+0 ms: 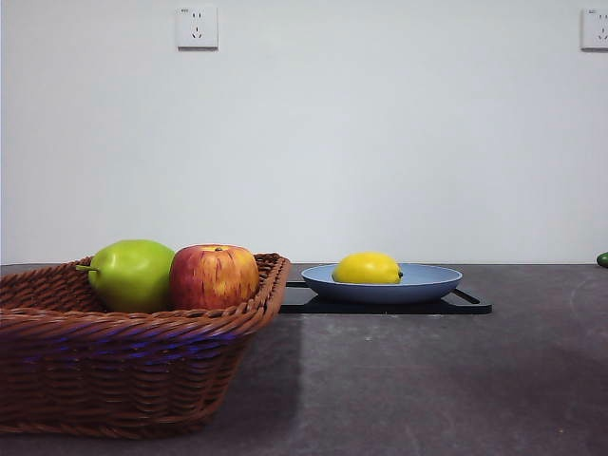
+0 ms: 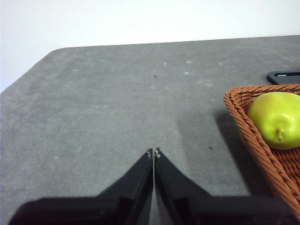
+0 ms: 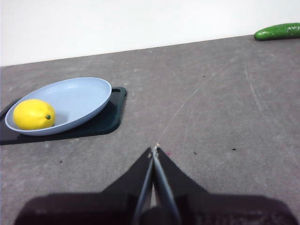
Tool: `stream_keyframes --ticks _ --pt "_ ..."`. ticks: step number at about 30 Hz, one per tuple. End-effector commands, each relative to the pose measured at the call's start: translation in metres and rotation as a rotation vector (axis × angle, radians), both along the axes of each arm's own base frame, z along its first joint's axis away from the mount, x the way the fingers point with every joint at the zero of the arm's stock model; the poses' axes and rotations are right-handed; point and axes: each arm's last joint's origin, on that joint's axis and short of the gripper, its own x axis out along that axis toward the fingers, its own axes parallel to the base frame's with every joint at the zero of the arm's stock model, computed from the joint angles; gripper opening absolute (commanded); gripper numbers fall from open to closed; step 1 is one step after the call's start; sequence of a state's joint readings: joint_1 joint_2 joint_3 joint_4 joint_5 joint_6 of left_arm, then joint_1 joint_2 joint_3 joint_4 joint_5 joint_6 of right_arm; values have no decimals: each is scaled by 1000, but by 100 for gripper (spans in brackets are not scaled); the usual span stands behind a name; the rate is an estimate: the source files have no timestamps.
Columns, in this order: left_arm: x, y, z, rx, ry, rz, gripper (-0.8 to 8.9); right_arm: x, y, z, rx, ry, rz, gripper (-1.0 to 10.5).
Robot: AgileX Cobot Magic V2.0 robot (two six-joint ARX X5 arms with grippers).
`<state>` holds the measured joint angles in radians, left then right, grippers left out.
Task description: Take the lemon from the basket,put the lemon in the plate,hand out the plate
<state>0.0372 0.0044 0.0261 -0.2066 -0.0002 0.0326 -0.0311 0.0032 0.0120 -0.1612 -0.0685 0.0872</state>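
The yellow lemon [image 1: 367,269] [image 3: 33,114] lies inside the blue plate [image 1: 432,282] [image 3: 82,96], which rests on a flat black tray [image 1: 470,306] [image 3: 112,119]. The brown wicker basket [image 1: 114,366] [image 2: 243,112] stands near the front left and holds a green pear-like fruit [image 1: 133,274] [image 2: 276,119] and a red-yellow apple [image 1: 215,276]. My left gripper [image 2: 153,152] is shut and empty over bare table beside the basket. My right gripper [image 3: 154,149] is shut and empty, a short way from the plate. Neither arm shows in the front view.
A green cucumber [image 3: 277,31] [image 1: 602,258] lies at the far right by the wall. The grey table [image 1: 427,380] ends at a white wall with two sockets [image 1: 197,27].
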Motion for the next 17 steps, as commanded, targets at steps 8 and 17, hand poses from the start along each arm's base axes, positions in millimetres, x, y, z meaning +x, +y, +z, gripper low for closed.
stream_keyframes --ticks 8,17 --pt "0 0 -2 -7 -3 1 8 0 0 -2 25 8 0 11" --pt "0 0 -2 -7 -3 1 8 0 0 -1 25 5 0 11"
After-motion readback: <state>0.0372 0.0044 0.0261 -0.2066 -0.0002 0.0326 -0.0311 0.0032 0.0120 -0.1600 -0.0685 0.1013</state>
